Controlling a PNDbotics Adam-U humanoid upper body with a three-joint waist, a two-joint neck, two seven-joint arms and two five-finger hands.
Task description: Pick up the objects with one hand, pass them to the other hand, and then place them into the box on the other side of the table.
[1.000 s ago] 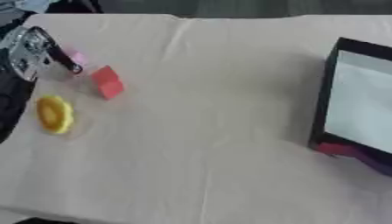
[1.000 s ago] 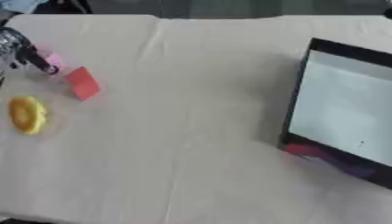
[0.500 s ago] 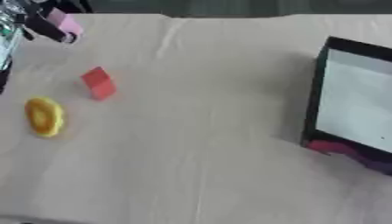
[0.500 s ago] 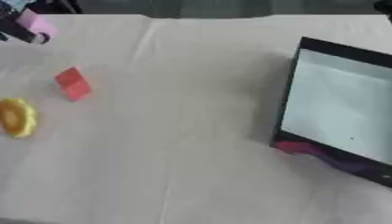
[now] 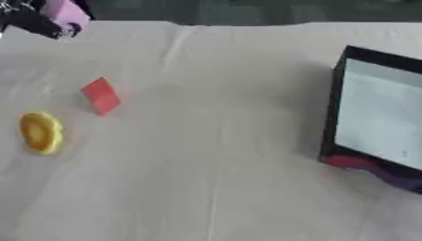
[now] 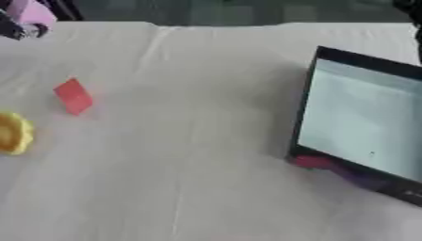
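Up in the far left corner, the left hand (image 5: 33, 21) is curled round a pink block (image 5: 66, 12), half cropped. Red block (image 5: 101, 96) and yellow ring (image 5: 40, 132) sit on wrinkly cloth (image 5: 214, 141); black box (image 5: 379, 113) far right.

It looks like a robot test room rather than a home: the worktop (image 5: 231, 141) is draped in a plain cream cloth with fold creases, carrying only a few toy-like props, a red block (image 5: 101, 95), a yellow ring-shaped piece (image 5: 40, 132) and a black-walled box (image 5: 375, 113) at the right. Beyond the far edge, the background is dark and indistinct.
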